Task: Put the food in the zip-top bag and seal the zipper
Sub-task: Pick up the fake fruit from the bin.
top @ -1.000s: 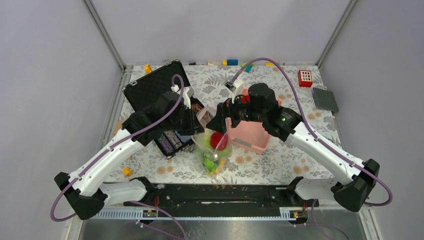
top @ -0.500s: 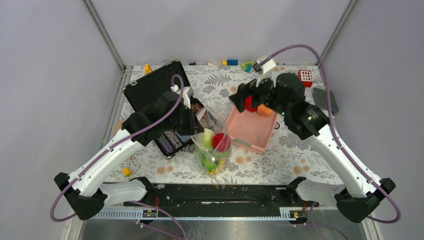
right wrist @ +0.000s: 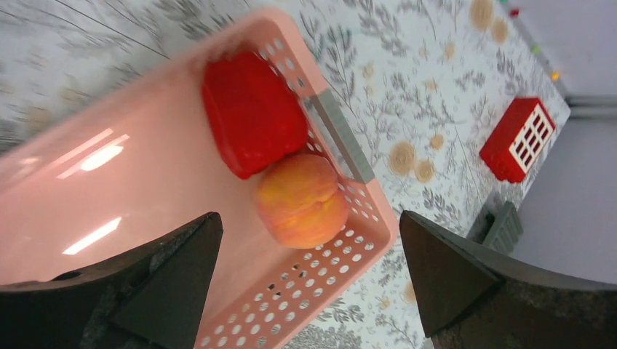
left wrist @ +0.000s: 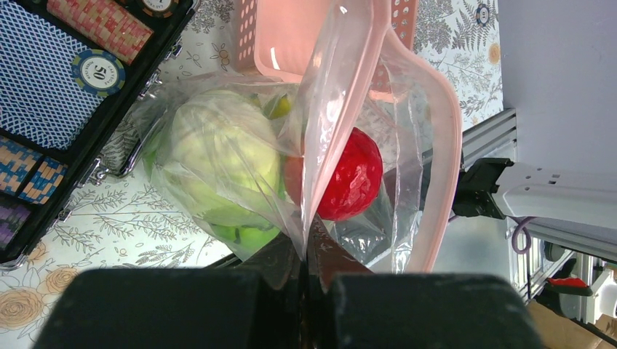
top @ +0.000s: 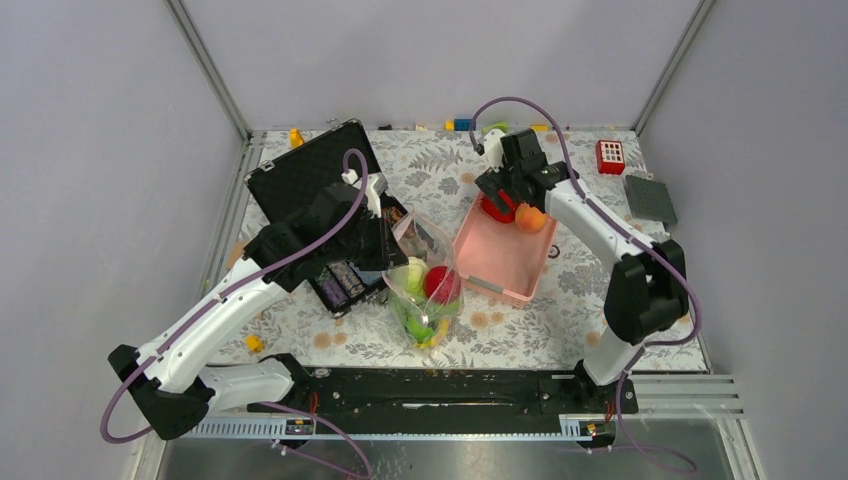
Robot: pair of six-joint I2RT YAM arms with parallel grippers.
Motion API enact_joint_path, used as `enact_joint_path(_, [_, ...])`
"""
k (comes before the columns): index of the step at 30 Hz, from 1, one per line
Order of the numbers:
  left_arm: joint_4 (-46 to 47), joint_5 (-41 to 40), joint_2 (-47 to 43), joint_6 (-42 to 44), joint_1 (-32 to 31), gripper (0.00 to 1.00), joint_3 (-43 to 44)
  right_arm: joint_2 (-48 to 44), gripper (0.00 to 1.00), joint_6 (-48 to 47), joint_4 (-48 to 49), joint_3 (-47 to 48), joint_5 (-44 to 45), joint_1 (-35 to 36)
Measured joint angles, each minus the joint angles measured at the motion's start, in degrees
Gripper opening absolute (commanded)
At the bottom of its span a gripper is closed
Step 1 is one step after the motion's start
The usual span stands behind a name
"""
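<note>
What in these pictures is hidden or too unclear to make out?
Top view: the left gripper pinching the clear crinkly plastic bag, covered by its wrist.
Left wrist view: green pieces low in the bag, smeared by folds.
Right wrist view: one end of the pink slotted basket, hidden behind the right gripper.

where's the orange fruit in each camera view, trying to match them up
Top external: the orange fruit lies at the far end of the pink basket, right of centre.
Left wrist: not in it; only a part of the pink basket shows, beyond the zip-top bag.
Right wrist: near the middle, against the basket's slotted wall, beside a red toy food.
Shared landmark: the pink basket.
</note>
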Motion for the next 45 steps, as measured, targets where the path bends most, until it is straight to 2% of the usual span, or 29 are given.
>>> enact_joint_path(8, [-0.52,-0.31,0.11,0.79,0.00,0.00,0.44,10.51,1.00,-2.12,0.26,2.23,8.28,-1.88])
enact_joint_path(19, [-0.59,-0.44,0.39,1.03,0.00,0.00,0.46,16.00,0.99,-0.74,0.44,1.57,16.17,-2.16])
enact_joint_path(39, [-0.13,-0.35,2.78,1.22,0.00,0.00,1.29,17.44,0.94,6.97,0.09,-1.18,17.68,-2.23])
enact_joint_path(45, [-0.11,-0.35,2.97,1.22,0.00,0.00,1.51,18.60,0.86,7.85,0.02,-1.18,17.94,-2.23])
